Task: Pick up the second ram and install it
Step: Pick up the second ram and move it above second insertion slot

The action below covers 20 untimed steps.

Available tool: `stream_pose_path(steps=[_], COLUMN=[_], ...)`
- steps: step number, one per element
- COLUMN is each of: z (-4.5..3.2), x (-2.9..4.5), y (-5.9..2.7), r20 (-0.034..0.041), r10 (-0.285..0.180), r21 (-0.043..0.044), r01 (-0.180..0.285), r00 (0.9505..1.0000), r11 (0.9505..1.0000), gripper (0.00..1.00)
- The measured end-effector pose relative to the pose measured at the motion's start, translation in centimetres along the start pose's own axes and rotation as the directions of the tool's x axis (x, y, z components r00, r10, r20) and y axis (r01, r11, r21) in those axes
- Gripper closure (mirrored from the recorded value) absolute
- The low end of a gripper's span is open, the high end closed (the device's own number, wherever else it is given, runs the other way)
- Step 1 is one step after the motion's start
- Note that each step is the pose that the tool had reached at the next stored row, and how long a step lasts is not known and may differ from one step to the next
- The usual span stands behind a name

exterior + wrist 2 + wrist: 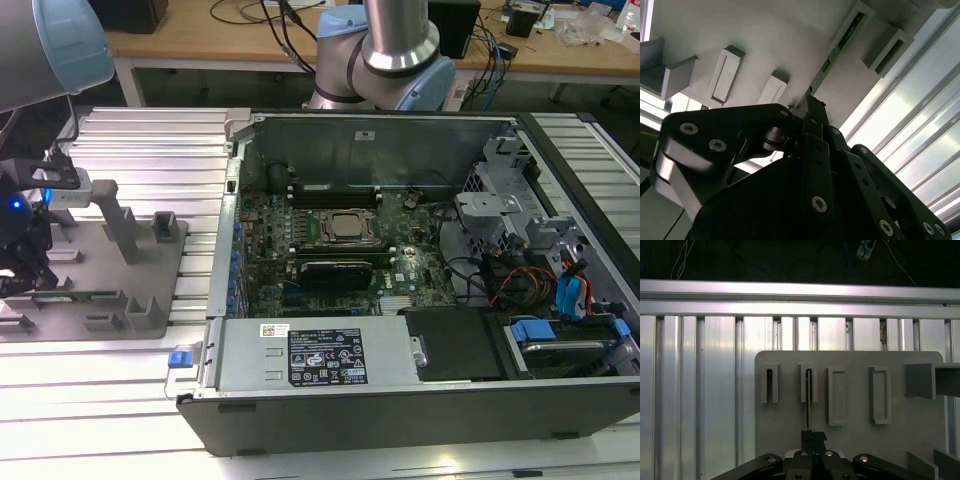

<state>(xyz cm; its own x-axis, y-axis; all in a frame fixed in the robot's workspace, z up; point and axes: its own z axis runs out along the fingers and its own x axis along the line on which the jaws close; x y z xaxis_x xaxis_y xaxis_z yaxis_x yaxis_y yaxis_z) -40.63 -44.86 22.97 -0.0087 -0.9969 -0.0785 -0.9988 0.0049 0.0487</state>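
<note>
Arm tubes: brushed silver, round sections, gleaming under the lights.
Joint caps: pale blue and rounded, 1 big one close to the camera and more at the base joints.
Wrist housing: black, and there's a small blue light glowing on it.
Gripper: matte black all over, with angular linkage arms fanning out from a narrow centre.
Fingers: slim, flat-sided black bars.
Screws: silver socket heads dotted along the links in both wrist views.

A robot lab; an open computer lies on a metal table; wires crowd a wooden desk behind.
</note>
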Motion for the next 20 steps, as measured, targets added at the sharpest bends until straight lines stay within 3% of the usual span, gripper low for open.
stream_pose_path(steps=[3,6,8,11,20], z=[0.00,0.00,0.13,0.59,1.86], x=[0.00,0.00,0.00,0.05,-0.03], y=[0.00,0.00,0.00,0.02,0.16], r20=[0.0000,-0.0001,-0.0013,-0.0096,-0.0154], r10=[-0.001,-0.001,-0.005,-0.037,-0.060], r21=[0.0000,-0.0001,0.0000,-0.0030,-0.0053], r01=[0.001,0.001,0.005,0.037,0.060], r00=[1.0000,1.0000,1.0000,0.9993,0.9981], r11=[1.0000,1.0000,1.0000,0.9993,0.9982], gripper=[0.92,0.72,0.72,0.72,0.72])
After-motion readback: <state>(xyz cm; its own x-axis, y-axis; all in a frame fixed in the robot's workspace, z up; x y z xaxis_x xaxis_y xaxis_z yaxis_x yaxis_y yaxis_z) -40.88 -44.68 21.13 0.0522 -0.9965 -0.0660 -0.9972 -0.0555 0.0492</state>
